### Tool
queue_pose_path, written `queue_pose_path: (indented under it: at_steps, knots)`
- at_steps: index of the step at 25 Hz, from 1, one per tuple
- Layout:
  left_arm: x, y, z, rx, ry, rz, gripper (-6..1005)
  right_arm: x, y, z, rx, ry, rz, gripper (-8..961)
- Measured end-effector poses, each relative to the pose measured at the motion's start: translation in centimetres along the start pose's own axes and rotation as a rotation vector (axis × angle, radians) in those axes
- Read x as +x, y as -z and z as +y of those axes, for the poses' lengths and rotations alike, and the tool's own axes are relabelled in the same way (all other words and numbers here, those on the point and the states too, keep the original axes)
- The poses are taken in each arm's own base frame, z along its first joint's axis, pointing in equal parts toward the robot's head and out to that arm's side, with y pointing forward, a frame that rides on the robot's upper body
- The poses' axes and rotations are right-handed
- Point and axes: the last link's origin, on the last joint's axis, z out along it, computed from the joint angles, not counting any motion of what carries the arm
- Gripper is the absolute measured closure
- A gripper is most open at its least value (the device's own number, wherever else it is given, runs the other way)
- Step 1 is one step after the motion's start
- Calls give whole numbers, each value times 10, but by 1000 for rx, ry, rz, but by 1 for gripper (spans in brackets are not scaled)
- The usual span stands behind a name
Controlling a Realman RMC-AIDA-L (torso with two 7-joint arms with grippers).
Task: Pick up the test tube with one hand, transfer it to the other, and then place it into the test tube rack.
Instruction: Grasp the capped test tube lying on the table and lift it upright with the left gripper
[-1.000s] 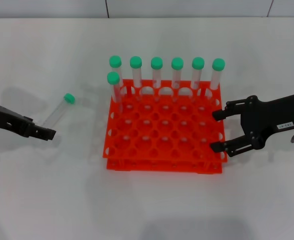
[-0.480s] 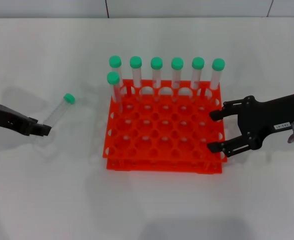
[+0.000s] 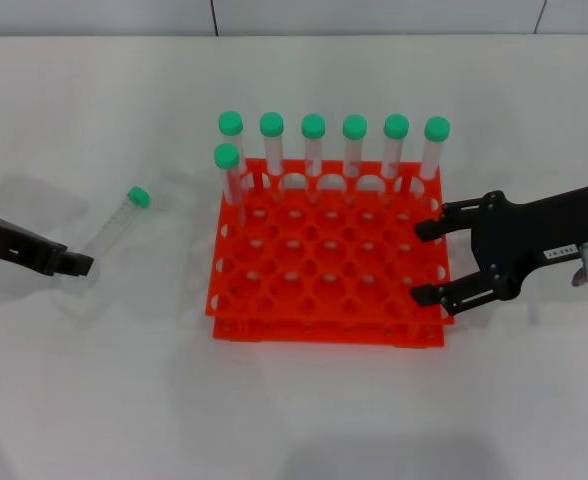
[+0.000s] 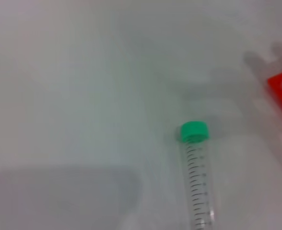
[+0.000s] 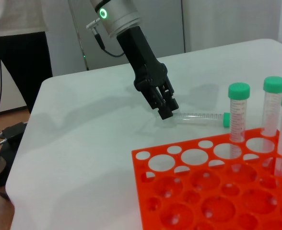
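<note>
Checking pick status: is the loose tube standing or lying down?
Lying down. The test tube rests flat on the table, green cap pointing away from the left gripper, which sits at its bottom end.

Over the last second the left pincer (image 3: 77, 265) has drawn back toward the left edge of the counter (image 3: 94, 400), so its tip now sits at the bottom end of the lying test tube (image 3: 117, 220) instead of alongside it. The right pincer (image 3: 426, 262), its fingers spread, has slid toward the left, farther over the right edge of the test tube rack (image 3: 329, 270).
</note>
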Motion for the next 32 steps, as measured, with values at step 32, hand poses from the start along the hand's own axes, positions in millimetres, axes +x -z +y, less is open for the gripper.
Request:
queue_pose_path:
  at_steps: [32]
  knots:
    - [14,-12,4,0,-3,-39,597,-5,-4,1,-4,13,-7,149]
